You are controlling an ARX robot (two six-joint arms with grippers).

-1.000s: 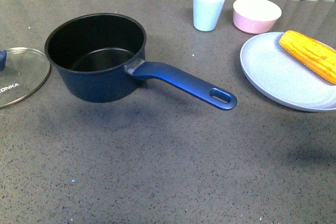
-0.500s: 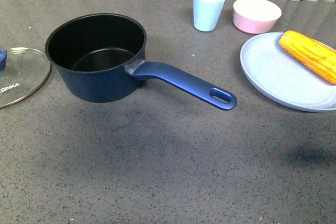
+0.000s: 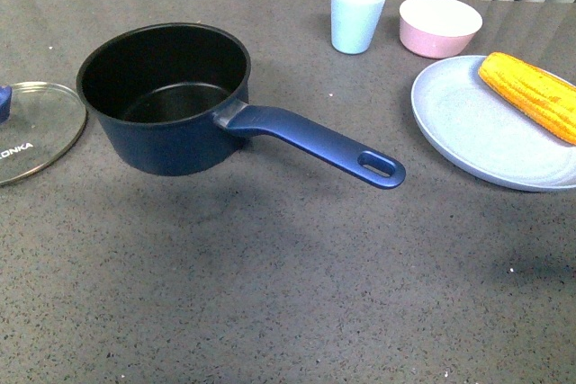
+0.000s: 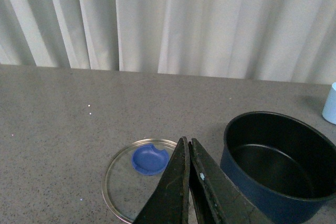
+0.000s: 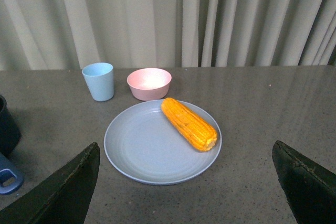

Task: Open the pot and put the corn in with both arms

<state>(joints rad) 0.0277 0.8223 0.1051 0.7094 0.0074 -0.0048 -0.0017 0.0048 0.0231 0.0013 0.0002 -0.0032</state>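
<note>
The dark blue pot (image 3: 166, 101) stands open on the grey table, its long handle (image 3: 315, 143) pointing front-right; it also shows in the left wrist view (image 4: 278, 161). Its glass lid (image 3: 31, 128) with a blue knob (image 4: 149, 159) lies flat on the table left of the pot. The corn (image 3: 531, 92) lies on a light blue plate (image 3: 477, 128) at the right, also in the right wrist view (image 5: 188, 123). My left gripper (image 4: 188, 142) is shut and empty, above the lid's edge. My right gripper (image 5: 186, 182) is open wide, in front of the plate (image 5: 147, 150). Neither arm shows in the front view.
A light blue cup (image 3: 357, 13) and a small pink bowl (image 3: 439, 24) stand at the back, beyond the plate; both also show in the right wrist view, the cup (image 5: 98, 81) and the bowl (image 5: 149, 83). Curtains hang behind the table.
The pot, lid, corn and plate stay in place. A faint shadow at the table's front right has shifted slightly.
</note>
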